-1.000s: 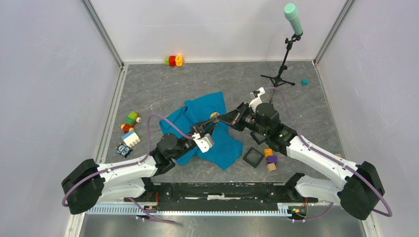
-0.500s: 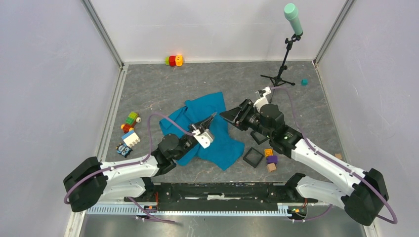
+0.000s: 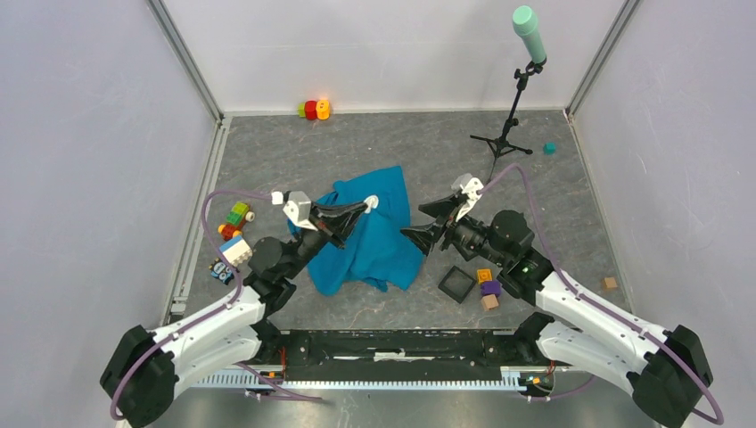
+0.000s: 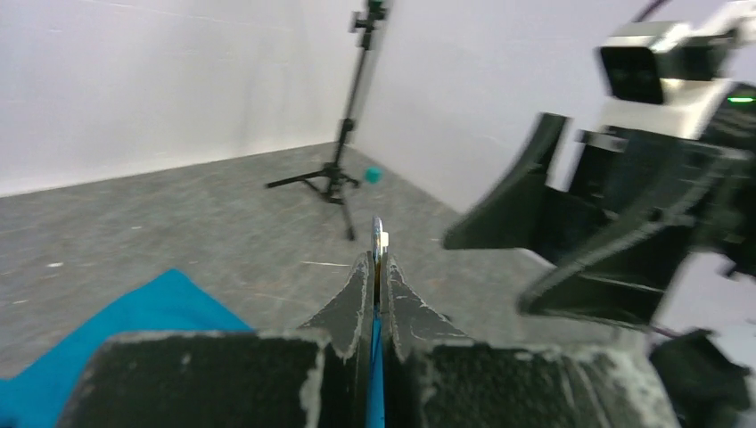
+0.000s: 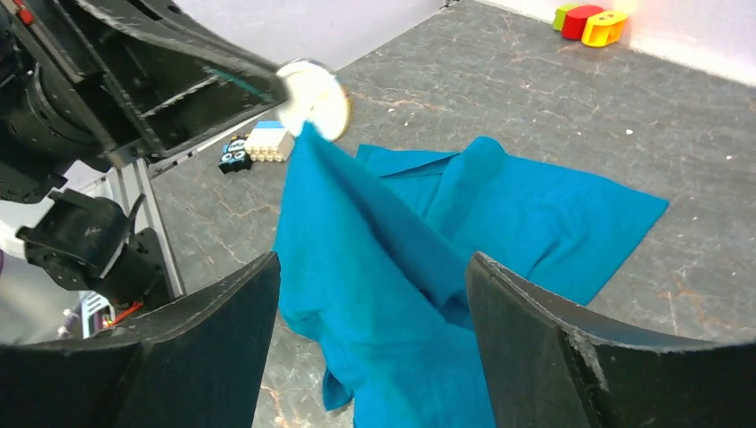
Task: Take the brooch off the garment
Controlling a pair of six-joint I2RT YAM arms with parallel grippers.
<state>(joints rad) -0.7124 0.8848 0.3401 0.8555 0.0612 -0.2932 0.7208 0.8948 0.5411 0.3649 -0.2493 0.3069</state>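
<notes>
The brooch point(image 3: 372, 201) is a small whitish disc pinched at the tips of my left gripper point(image 3: 360, 208), which is shut. In the left wrist view the brooch point(image 4: 378, 239) shows edge-on above the shut fingertips, with a strip of blue cloth between the jaws below it. The teal garment point(image 3: 370, 242) hangs from the brooch point(image 5: 312, 98) in a raised fold, and its lower part lies on the floor. To the right of the garment point(image 5: 401, 259), my right gripper point(image 3: 426, 225) stands wide open, facing the cloth, with nothing between its fingers.
Toy blocks point(image 3: 234, 234) lie left of the left arm, and more blocks point(image 3: 314, 109) sit at the back wall. A microphone stand point(image 3: 505, 134) stands back right. A black square tray point(image 3: 457, 283) and small blocks point(image 3: 487, 287) lie under the right arm.
My left gripper shut, then swung left and upward with the brooch, drawing the garment up and left. My right gripper opened and drew back to the right.
</notes>
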